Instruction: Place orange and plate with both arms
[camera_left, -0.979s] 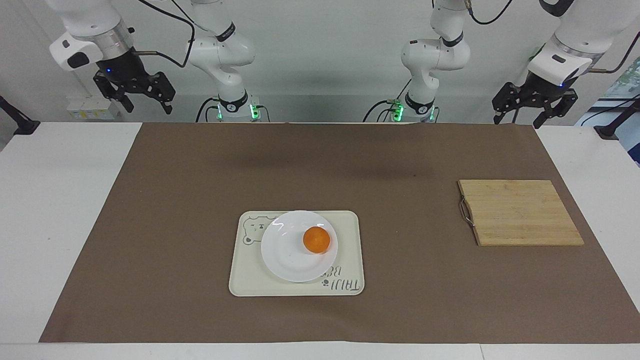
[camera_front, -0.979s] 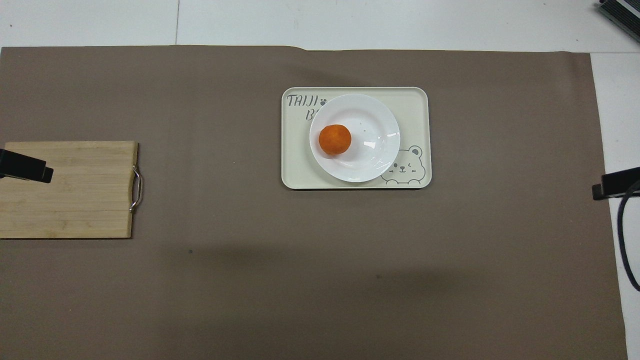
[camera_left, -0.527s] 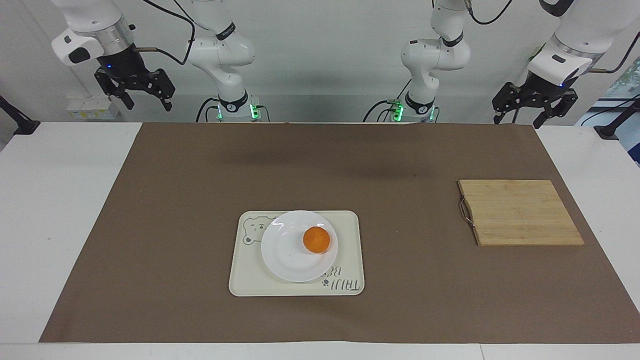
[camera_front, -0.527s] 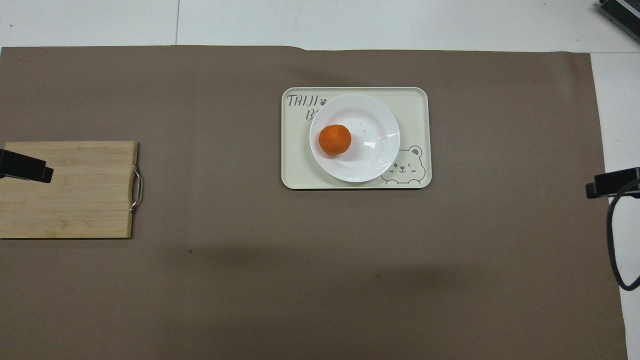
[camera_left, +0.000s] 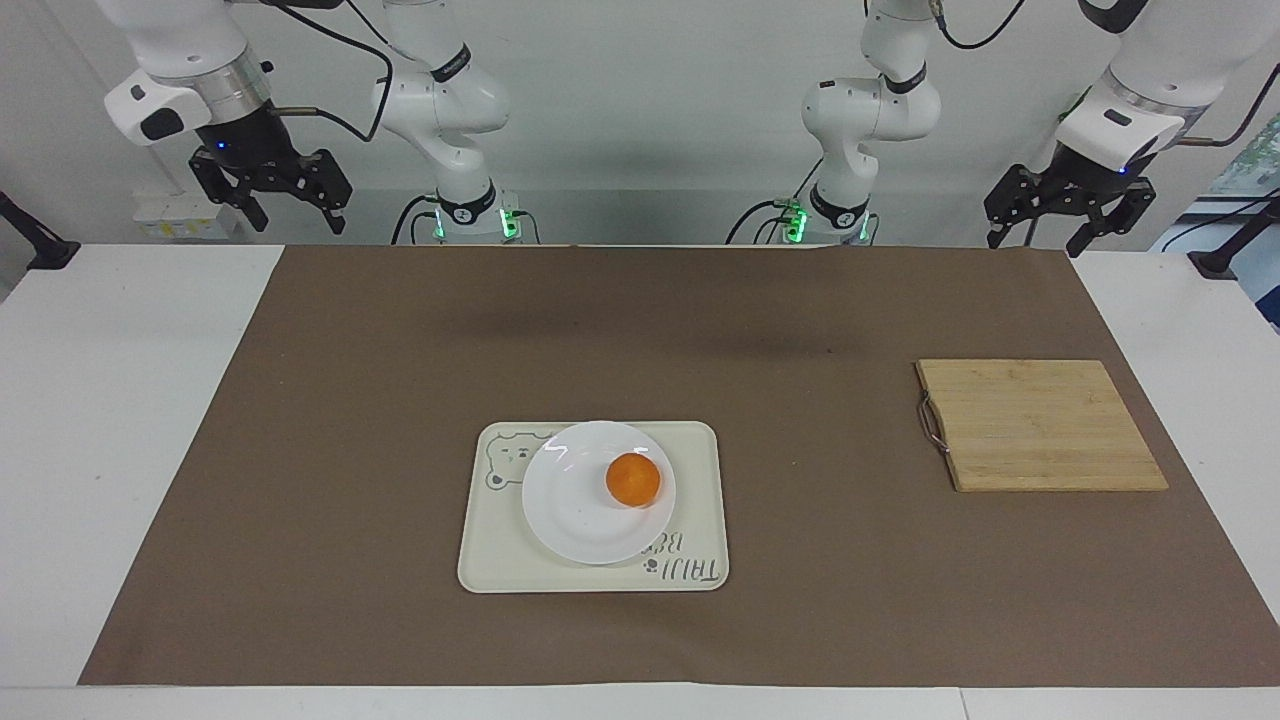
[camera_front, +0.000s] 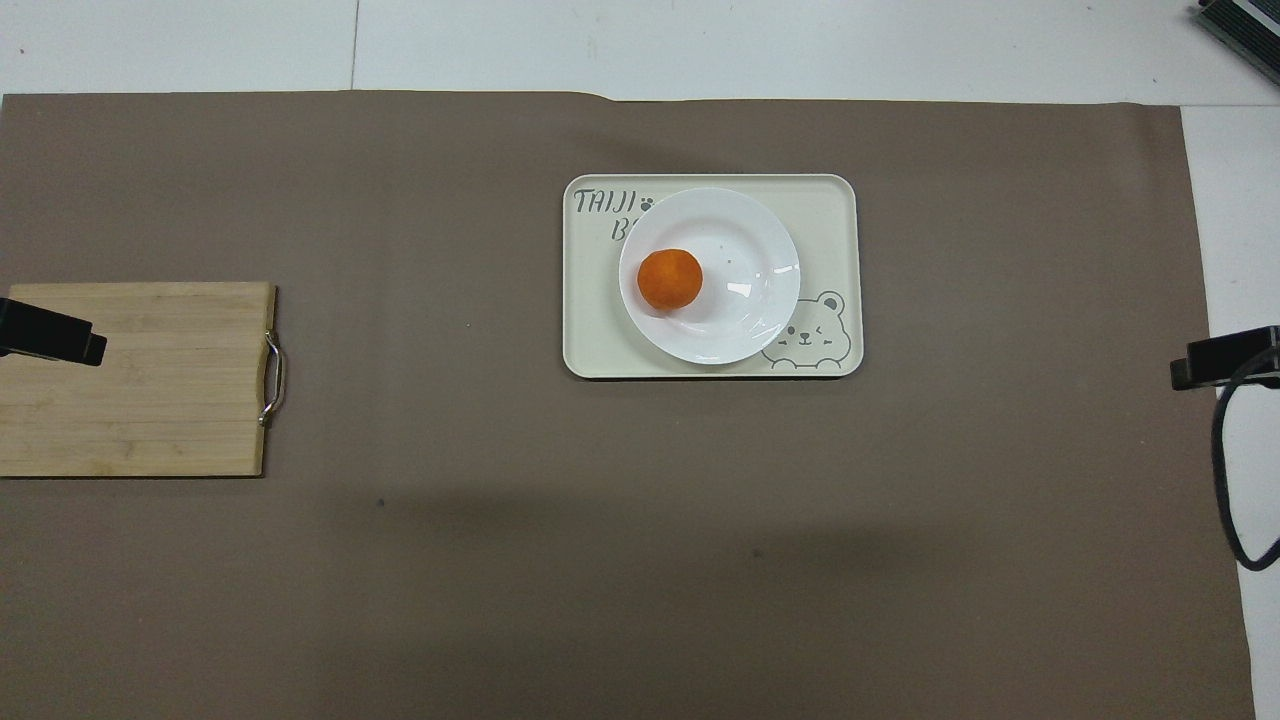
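The orange (camera_left: 632, 479) (camera_front: 670, 280) lies in the white plate (camera_left: 570, 510) (camera_front: 745, 300), toward the left arm's side of it. The plate sits on a cream tray with a bear drawing (camera_left: 700, 470) (camera_front: 830, 210) in the middle of the brown mat. My right gripper (camera_left: 292, 213) (camera_front: 1195, 372) is open and empty, raised over the mat's edge at the right arm's end. My left gripper (camera_left: 1037, 236) is open and empty, raised at the left arm's end; one fingertip (camera_front: 75, 345) shows over the cutting board in the overhead view.
A wooden cutting board (camera_left: 1040, 425) (camera_front: 150, 400) with a metal handle lies toward the left arm's end of the mat. The brown mat (camera_left: 400, 350) covers most of the white table.
My right gripper has stayed in place at the right arm's end of the table. The left arm, orange, plate and tray have not moved.
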